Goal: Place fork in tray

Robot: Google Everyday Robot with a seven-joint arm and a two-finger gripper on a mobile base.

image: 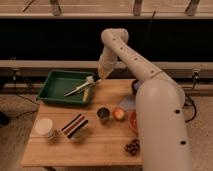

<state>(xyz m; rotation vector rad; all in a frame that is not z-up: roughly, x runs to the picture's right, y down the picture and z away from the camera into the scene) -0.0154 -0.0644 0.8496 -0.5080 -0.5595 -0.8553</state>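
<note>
The dark green tray (59,80) sits at the table's back left. A long pale utensil with a whitish head (79,89) lies in it, and a yellow stick-like item (86,94) rests at its right rim. My gripper (100,76) hangs from the arm high up, just right of the tray's right rim, next to the utensil's head. I cannot make out the small silvery fork in this view; it may be hidden at the gripper.
On the wooden table (95,145) stand a small dark cup (103,114), an orange round item (119,114), an orange bowl (134,121), a white cup (45,127), a striped packet (74,125) and a dark cluster (132,146). My arm covers the right side.
</note>
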